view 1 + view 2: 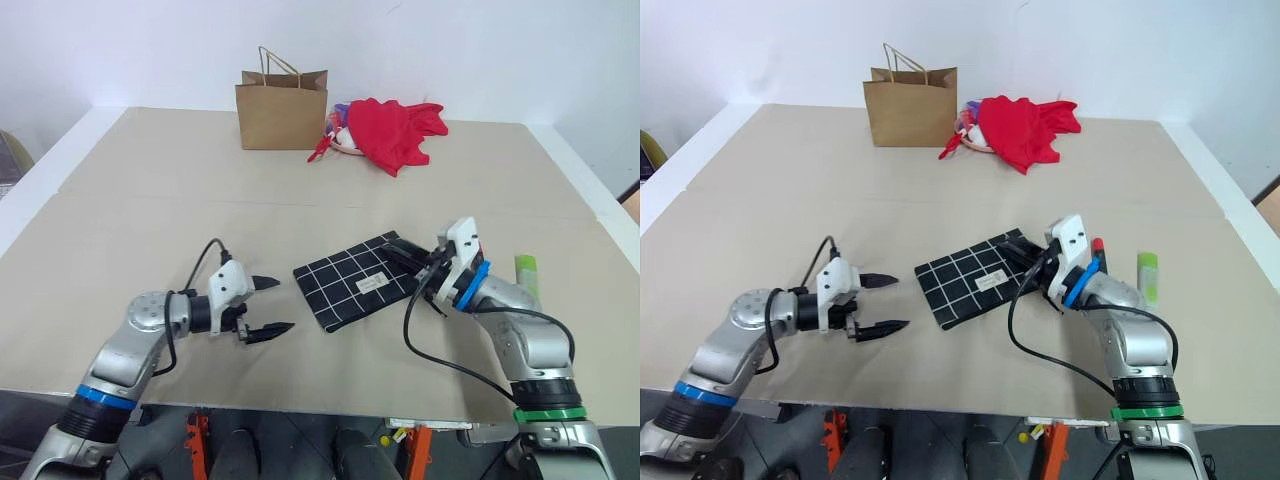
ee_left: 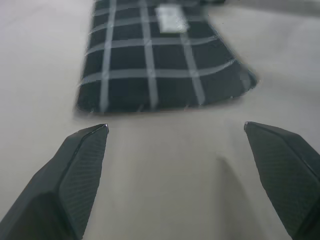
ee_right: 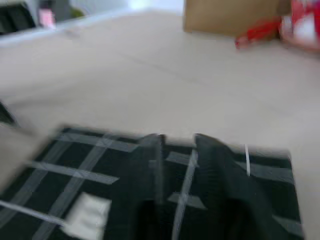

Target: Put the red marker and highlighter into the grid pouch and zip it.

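- The step in hand looks like getting the grid pouch (image 1: 355, 280) secured and opened; neither pen is inside it yet, so the task is at an early stage.
- The right gripper (image 1: 1032, 262) sits at the pouch's right end, its two black fingers drawn nearly together over the fabric. In the right wrist view they lie close side by side on the grid cloth. Whether they pinch the zipper pull or only the edge, I cannot tell.
- The left gripper (image 1: 270, 306) hovers just beside the pouch's left end, apart from it, fingers spread wide, with that end framed between them in the left wrist view.
- The pouch lies flat on the tan table (image 1: 150, 220), between the two grippers. Its long axis runs diagonally, from the near-left corner up toward the far right; the small white label (image 1: 372, 283) faces up.
- The highlighter (image 1: 526, 272) lies on the table to the right of the right arm, its long axis running roughly away from the robot.
- The red marker (image 1: 1097, 245) peeks out just behind the right wrist; its direction cannot be read.
- Next move, as I judge it: the left gripper closes on the near-left end to anchor the pouch while the right pulls the zip along the long edge.
- A brown paper bag (image 1: 282, 108) and red cloth (image 1: 396, 130) sit close together at the far side.
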Controlling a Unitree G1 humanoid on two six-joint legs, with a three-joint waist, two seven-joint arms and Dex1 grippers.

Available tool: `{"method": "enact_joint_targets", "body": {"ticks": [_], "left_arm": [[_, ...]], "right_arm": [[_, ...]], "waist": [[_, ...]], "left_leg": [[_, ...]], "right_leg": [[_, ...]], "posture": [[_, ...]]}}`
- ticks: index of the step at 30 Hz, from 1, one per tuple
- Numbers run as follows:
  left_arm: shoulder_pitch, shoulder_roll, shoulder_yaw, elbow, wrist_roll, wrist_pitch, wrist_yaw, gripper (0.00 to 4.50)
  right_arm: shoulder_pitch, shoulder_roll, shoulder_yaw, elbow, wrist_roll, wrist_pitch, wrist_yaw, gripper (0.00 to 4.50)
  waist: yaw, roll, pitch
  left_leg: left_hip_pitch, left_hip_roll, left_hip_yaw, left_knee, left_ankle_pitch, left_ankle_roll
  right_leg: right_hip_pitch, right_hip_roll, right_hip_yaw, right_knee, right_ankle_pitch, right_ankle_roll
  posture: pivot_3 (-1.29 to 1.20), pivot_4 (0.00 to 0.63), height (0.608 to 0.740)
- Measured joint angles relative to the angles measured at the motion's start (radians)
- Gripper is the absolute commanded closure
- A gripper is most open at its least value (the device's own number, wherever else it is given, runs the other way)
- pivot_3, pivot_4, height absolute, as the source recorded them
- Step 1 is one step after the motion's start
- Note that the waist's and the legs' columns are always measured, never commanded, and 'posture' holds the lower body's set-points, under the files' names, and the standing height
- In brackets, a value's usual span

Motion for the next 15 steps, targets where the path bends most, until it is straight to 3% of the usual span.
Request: {"method": "enact_joint_targets", "body": {"ticks": [3, 15], "left_arm": [[-0.012, -0.020, -0.036, 0.000, 0.034, -0.051, -0.010, 0.00], [-0.074, -0.085, -0.133, 0.090, 0.190, -0.270, 0.008, 0.00]], "right_arm": [[0.002, 0.000, -0.016, 0.102, -0.040, -0.068, -0.019, 4.44], [0.002, 0.050, -0.030, 0.135, -0.075, -0.112, -0.073, 4.44]], "waist": [[-0.002, 0.000, 0.000], [-0.008, 0.001, -0.001]], "left_leg": [[0.001, 0.000, 0.000, -0.001, 0.000, 0.000], [0.002, 0.000, 0.000, 0.002, 0.001, 0.001]], "right_leg": [[0.000, 0.000, 0.000, 0.000, 0.001, -0.002], [0.002, 0.000, 0.000, 0.001, 0.001, 0.004]], "posture": [[0.00, 0.150, 0.740], [0.00, 0.150, 0.740]]}}
